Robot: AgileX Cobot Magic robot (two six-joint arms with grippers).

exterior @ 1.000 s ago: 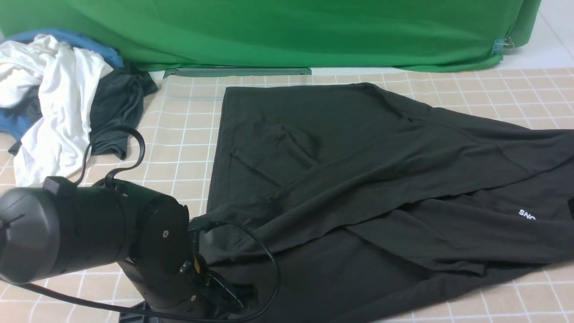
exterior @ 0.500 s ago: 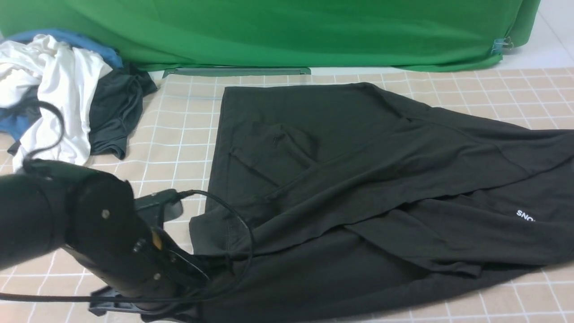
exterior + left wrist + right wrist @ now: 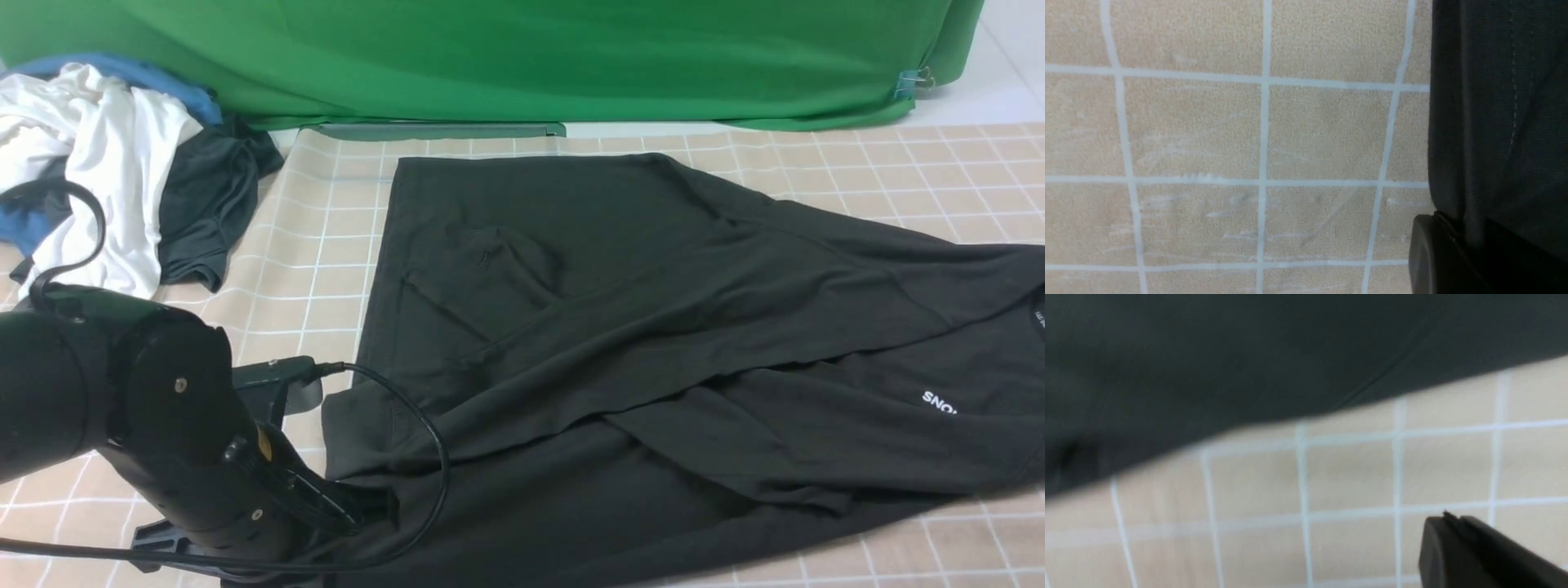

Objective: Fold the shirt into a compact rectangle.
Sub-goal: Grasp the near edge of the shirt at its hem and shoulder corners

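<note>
Surface: gridded beige mat (image 3: 326, 269), green backdrop (image 3: 522, 57) far.
Room: open mat lay left of the shirt (image 3: 653, 327).
Left gripper (image 3: 1447, 241): clamped on shirt hem.
Right gripper (image 3: 1453, 543): jaws, couldn't tell.

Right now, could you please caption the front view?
Left gripper holds the black shirt by its near corner on checked cloth.

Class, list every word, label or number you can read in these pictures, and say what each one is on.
"SNO": white print on the shirt; the rest of the word is hidden.
Neck label of the shirt: too small to read.
No other text shows.
</note>
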